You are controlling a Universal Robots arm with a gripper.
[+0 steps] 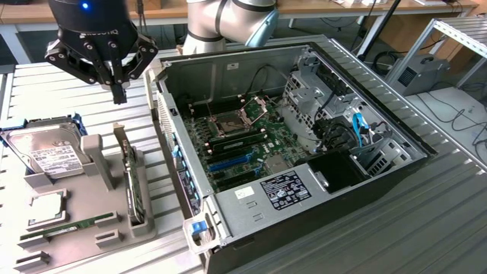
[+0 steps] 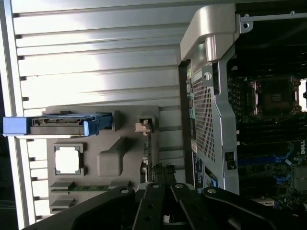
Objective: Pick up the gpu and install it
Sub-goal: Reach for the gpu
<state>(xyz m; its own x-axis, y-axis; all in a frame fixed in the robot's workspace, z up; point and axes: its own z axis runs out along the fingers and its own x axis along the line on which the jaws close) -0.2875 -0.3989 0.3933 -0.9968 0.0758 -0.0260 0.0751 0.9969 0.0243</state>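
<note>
The gpu [image 1: 134,185] stands on its long edge in a slot of the grey holder [image 1: 97,154], at the exterior view's left, beside the open computer case [image 1: 380,123]. In the wrist view the gpu [image 2: 147,152] appears edge-on, with its silvery bracket [image 2: 142,127] at one end. My gripper [image 1: 118,98] hangs in the air above the far end of the holder, fingers shut together and holding nothing. The closed fingertips [image 2: 163,170] point down over the card's edge, well apart from it.
The case lies open with its motherboard [image 1: 243,142] and blue slots [image 1: 228,162] exposed. The holder also carries a hard drive in a blue caddy [image 1: 45,151], a processor [image 1: 45,208] and a green RAM stick [image 1: 65,229]. The case wall [image 2: 211,96] stands close beside the holder.
</note>
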